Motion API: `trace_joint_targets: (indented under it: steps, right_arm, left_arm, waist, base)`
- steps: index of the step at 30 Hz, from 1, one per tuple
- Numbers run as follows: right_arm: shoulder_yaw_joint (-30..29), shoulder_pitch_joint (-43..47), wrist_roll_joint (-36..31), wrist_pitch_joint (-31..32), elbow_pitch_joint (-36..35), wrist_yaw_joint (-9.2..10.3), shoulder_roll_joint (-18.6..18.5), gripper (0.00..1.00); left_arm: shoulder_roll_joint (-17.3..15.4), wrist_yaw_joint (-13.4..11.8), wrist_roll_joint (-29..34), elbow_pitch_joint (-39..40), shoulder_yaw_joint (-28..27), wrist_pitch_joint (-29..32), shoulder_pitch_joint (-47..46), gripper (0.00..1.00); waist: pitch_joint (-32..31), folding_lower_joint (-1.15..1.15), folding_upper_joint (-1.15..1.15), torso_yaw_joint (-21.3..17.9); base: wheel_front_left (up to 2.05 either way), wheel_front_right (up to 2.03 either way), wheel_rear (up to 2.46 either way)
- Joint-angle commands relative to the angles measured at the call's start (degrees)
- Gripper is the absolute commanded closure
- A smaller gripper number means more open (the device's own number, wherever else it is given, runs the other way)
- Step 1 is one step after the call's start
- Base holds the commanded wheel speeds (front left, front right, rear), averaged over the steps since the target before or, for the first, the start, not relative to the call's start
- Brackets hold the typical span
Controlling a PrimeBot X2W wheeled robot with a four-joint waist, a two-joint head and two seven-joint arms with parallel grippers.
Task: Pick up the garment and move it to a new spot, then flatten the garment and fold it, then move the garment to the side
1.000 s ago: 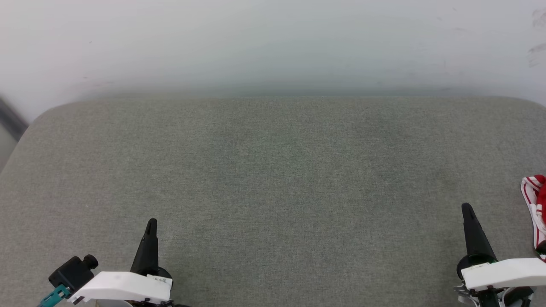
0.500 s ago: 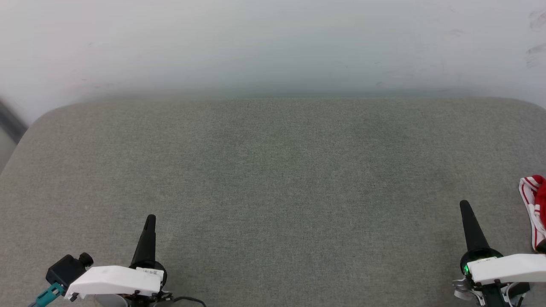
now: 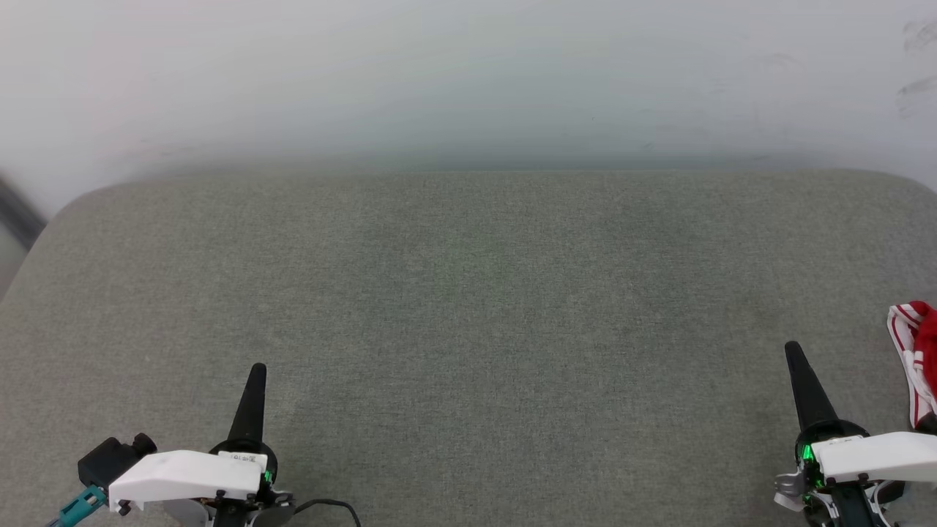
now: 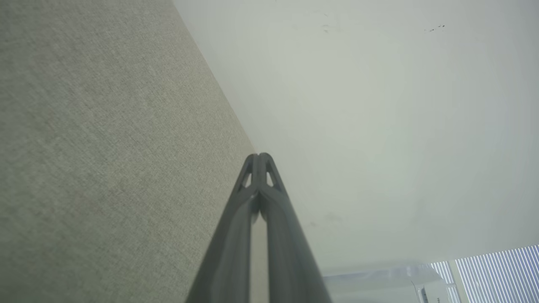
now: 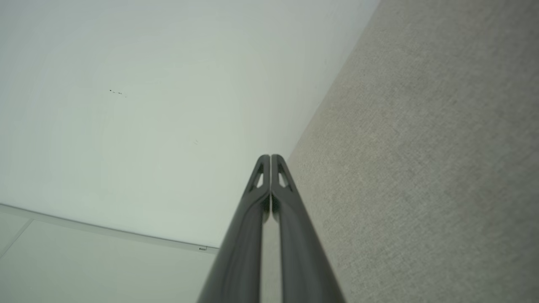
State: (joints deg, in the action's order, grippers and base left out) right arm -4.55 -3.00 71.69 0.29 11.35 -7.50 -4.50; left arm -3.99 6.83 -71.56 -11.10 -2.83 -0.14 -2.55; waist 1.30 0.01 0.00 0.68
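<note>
Fingers on left gripper (image 3: pixel 255 375) and right gripper (image 3: pixel 793 353) sit pressed together, empty, parked over the grey padded surface (image 3: pixel 468 293); we judge this a rest pose. Garment (image 3: pixel 924 340) lies at the right edge, beside right gripper.

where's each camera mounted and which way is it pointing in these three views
Head view: on the head, looking forward and down at the grey padded surface and white wall; left gripper lower left, right gripper lower right, garment at the right edge.
Left wrist view: on the left wrist, looking along its shut fingers; surface on the left, wall on the right.
Right wrist view: on the right wrist, along its shut fingers; wall left, surface right.
Shared: all three show the surface meeting the wall.
</note>
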Motion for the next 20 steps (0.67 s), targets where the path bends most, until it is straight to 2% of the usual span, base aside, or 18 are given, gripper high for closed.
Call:
trace_joint_targets:
  steps: [1,20]
  right_arm:
    - [-0.1,-1.2,1.3,0.3,-0.1,0.01,0.2,1.00]
    - [-0.6,-2.3,10.6,2.8,1.2,0.01,0.6,1.00]
  left_arm:
    - [-0.2,0.3,-1.3,0.1,-0.4,0.4,-1.1,1.00]
    - [0.0,0.5,-10.8,-1.3,-1.4,2.9,-2.5,1.00]
  waist:
    - [0.0,0.00,0.00,0.0]
    - [-0.5,0.00,0.00,-0.3]
  base:
    - [0.00,0.00,0.00]
    - [0.00,0.00,0.00]
